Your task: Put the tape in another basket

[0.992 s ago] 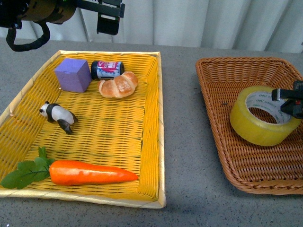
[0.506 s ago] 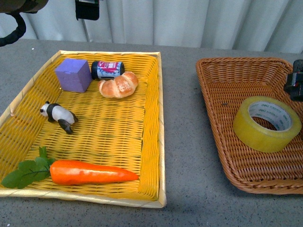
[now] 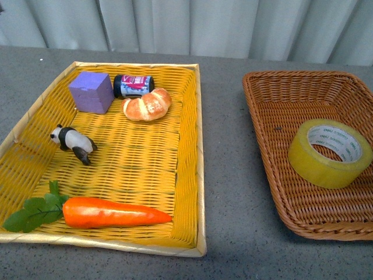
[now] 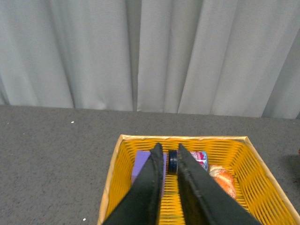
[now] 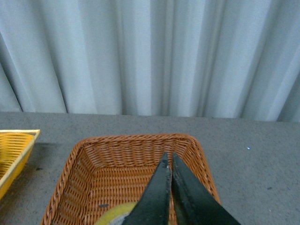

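The tape (image 3: 330,153) is lying flat inside the brown basket (image 3: 274,111), nothing touching it. It is looking stiff, light and slick-sided; pinching across the wall through the open core would likely suit. Both hands are hanging clear above: left hand (image 4: 169,159) nearly pressed together, right hand (image 5: 168,164) pressed together, both empty.

A large, wide roll of translucent yellowish packing tape (image 3: 330,153) with a white printed inner core lies flat, hole upward, on the floor of a brown rectangular wicker basket (image 3: 274,111) with rounded corners, toward its right side.
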Robot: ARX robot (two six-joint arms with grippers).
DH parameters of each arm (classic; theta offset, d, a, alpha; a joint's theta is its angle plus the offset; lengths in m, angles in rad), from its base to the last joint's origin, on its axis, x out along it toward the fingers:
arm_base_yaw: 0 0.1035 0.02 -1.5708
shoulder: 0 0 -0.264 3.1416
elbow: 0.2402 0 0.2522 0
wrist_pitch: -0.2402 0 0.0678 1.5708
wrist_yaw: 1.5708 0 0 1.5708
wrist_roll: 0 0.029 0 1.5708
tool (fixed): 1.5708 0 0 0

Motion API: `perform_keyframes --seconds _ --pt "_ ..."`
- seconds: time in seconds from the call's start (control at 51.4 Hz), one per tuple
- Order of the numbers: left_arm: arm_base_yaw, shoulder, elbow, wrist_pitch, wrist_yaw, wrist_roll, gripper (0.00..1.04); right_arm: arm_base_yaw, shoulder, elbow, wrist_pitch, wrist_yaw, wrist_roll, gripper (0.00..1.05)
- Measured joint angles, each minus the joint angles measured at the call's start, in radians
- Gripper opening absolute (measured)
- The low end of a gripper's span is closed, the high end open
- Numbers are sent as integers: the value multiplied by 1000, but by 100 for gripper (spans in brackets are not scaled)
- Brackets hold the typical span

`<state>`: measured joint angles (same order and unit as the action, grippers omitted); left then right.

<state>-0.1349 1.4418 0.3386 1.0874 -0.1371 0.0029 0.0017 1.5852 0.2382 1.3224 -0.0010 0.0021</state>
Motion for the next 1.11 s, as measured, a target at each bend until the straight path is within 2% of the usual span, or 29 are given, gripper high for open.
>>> perform_keyframes --seconds 0.117,0.369,0.428,0.486,0.603,1.108 --pt "18 -40 -80 55 25 -5 4 -1 -100 -56 -38 4 -2 1" --pt "53 -201 -192 -5 57 -5 4 -1 -293 -139 -151 3 -2 1" --pt "64 -259 -217 -36 68 -5 4 -1 -410 -145 -277 2 -3 1" --pt "98 -296 -233 -63 122 -4 4 -1 -475 -151 -324 1 -3 1" --pt "131 -394 -265 -126 130 -5 4 -1 -588 -178 -399 2 -2 1" --pt "132 -779 -318 -442 137 -5 4 -1 -966 -232 -717 1 -2 1"
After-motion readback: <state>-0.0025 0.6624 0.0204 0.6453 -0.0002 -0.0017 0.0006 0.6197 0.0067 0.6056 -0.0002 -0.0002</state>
